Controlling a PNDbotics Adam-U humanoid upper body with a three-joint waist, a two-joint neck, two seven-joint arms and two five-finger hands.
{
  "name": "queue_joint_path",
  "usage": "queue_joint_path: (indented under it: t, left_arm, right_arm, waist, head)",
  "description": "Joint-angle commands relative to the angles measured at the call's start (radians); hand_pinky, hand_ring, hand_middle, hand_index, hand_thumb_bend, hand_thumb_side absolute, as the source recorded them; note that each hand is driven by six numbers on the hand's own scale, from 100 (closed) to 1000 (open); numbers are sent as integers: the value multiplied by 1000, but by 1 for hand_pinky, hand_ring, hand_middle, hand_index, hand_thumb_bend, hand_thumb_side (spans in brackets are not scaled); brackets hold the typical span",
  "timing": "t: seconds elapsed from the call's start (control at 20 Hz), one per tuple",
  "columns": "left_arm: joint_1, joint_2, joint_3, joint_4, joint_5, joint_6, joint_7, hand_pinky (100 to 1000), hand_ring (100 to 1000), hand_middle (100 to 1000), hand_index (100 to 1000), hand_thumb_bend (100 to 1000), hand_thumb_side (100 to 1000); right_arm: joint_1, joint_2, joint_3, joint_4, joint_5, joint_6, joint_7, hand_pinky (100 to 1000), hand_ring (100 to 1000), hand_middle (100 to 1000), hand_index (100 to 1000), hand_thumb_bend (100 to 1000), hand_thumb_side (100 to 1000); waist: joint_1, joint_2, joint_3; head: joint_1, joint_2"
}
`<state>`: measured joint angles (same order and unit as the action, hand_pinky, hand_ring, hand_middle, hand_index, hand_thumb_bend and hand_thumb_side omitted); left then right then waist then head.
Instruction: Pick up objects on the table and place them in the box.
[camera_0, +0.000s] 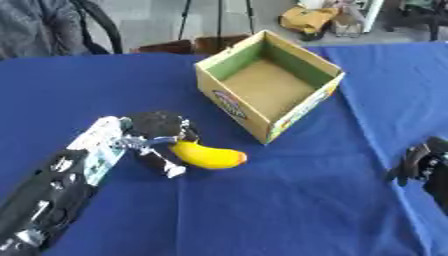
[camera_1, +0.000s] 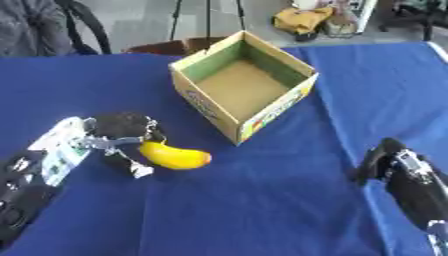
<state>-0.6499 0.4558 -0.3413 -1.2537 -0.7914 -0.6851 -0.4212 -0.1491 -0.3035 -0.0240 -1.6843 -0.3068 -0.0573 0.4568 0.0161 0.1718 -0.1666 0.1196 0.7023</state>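
The right hand (camera_1: 389, 162) is nearest, at about 4 o'clock, by the right edge. It is black and is held up over the blue table (camera_0: 262, 210). Its fingers look bent down a little, but I cannot tell if they are open or shut. It is not on the banana and not on the box. It is well apart from both.

The left arm comes in from 7 o'clock, black with silver parts. The left hand (camera_0: 157, 132) sits at about 9 o'clock. Its fingers are curled round one end of the banana (camera_0: 210, 156). The thumb (camera_0: 166, 167) points down toward the table, just beside the banana.

The banana is yellow and a little bent. Its free end pokes out toward 3 o'clock, away from the hand. It is low over the table. I cannot tell if it is touching the cloth or just above it.

The box (camera_0: 302, 107) is farther back, at about 1 o'clock. It is brown cardboard, open at the top, with green on the inside walls and a bright picture on the outside. It stands near the banana, not touching it. Nothing can be seen inside it.
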Motion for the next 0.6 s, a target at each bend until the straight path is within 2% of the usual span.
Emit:
queue_joint_path:
  t: [0.05,0.6]
  left_arm:
    - [-21,38,12,-35,39,-93,-124,538,484,461,689,100,300]
    - [-49,88,23,-58,93,-80,-149,542,487,464,691,100,276]
  right_arm:
    - [-8,-17,-5,-21,-4,-1,0,509,370,317,494,100,791]
    - [-9,-20,-5,-20,-4,-3,1,509,369,317,494,100,790]
  waist:
    - [-1,-17,0]
    - [1,-18,-4]
  head:
    - [-4,-8]
    - [-6,-16]
